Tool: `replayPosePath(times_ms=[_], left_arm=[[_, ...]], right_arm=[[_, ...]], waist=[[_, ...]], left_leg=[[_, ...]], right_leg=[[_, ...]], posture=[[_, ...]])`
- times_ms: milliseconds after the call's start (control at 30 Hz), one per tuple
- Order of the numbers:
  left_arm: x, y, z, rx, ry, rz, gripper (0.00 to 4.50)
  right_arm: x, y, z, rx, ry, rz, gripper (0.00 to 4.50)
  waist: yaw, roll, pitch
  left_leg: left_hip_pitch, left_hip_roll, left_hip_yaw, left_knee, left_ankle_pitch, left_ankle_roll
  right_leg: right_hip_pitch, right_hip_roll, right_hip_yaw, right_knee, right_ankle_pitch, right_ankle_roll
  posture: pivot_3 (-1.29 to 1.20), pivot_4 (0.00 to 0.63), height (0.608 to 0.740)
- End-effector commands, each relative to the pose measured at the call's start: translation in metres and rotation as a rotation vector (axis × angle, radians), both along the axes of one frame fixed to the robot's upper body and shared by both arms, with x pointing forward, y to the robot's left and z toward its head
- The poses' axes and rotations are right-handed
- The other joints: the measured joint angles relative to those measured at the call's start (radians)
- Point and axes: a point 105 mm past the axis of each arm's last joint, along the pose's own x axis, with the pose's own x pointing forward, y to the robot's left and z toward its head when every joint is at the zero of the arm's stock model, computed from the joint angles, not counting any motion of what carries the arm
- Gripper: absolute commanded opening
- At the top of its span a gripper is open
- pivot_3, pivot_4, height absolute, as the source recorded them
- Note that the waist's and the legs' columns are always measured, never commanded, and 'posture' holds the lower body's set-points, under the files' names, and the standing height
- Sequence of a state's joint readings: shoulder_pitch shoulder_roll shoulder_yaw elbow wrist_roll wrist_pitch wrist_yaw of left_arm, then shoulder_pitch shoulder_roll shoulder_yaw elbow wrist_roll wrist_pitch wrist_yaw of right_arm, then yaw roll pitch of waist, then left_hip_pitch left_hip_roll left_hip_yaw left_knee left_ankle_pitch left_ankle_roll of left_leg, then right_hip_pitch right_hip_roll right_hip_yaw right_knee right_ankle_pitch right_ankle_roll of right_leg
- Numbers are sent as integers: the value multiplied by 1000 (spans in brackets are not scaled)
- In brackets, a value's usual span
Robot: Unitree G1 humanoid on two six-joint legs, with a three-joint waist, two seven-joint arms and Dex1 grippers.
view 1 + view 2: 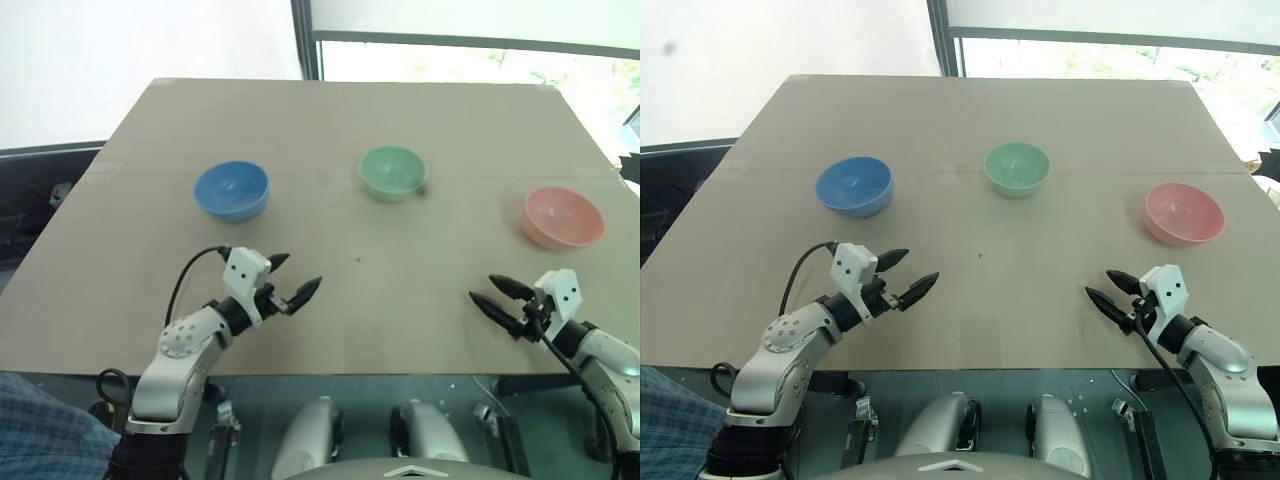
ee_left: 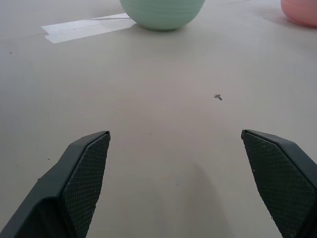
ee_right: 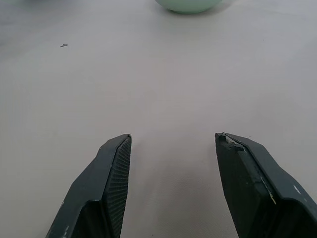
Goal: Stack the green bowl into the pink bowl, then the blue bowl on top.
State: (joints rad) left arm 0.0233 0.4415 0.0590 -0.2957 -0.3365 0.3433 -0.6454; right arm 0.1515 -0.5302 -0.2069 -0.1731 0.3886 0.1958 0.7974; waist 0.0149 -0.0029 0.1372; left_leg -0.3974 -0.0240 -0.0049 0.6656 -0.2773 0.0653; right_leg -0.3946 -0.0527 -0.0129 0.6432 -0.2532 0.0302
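Matte tan bench (image 1: 330, 130), three smooth round plastic bowls.
Blue bowl (image 1: 231, 190) left of green bowl (image 1: 392, 172), pink bowl (image 1: 563, 217) right; left claw (image 1: 297, 279) and right claw (image 1: 491, 292) spread, empty.

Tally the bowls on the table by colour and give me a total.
Blue bowl: 1
Green bowl: 1
Pink bowl: 1
Total: 3 bowls, each standing apart on the table, none stacked yet.
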Motion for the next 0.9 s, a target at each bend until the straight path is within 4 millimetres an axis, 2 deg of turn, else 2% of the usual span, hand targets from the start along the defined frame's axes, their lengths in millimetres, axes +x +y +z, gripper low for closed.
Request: replayPosePath(times_ms=[33,200,333,500,733,900], left_arm=[[2,0,10,18,-52,44,4500],[11,8,5,58,-24,151,4500],[12,3,14,27,-67,97,4500],[17,0,17,24,-95,118,4500],[18,-3,10,12,-24,114,4500],[20,-7,15,-2,-46,98,4500]], right_arm=[[1,-4,7,0,-29,-5,2814],[2,-3,5,0,-24,-8,2814],[3,-3,5,4,-24,-9,2814],[7,-1,7,5,-28,-13,2814],[9,-1,8,7,-30,-25,2814],[11,0,10,7,-34,-31,2814]], waist=[[0,0,0],[0,0,0],[1,0,0],[0,0,0],[1,0,0],[0,0,0]], left_leg=[[0,0,0,0,0,0],[0,0,0,0,0,0],[0,0,0,0,0,0],[0,0,0,0,0,0],[0,0,0,1,0,0],[0,0,0,1,0,0]], right_leg=[[0,0,0,0,0,0],[0,0,0,0,0,0],[0,0,0,0,0,0],[0,0,0,0,0,0],[0,0,0,0,0,0],[0,0,0,0,0,0]], posture=[[0,150,740],[0,150,740],[0,150,740],[0,150,740],[0,150,740],[0,150,740]])
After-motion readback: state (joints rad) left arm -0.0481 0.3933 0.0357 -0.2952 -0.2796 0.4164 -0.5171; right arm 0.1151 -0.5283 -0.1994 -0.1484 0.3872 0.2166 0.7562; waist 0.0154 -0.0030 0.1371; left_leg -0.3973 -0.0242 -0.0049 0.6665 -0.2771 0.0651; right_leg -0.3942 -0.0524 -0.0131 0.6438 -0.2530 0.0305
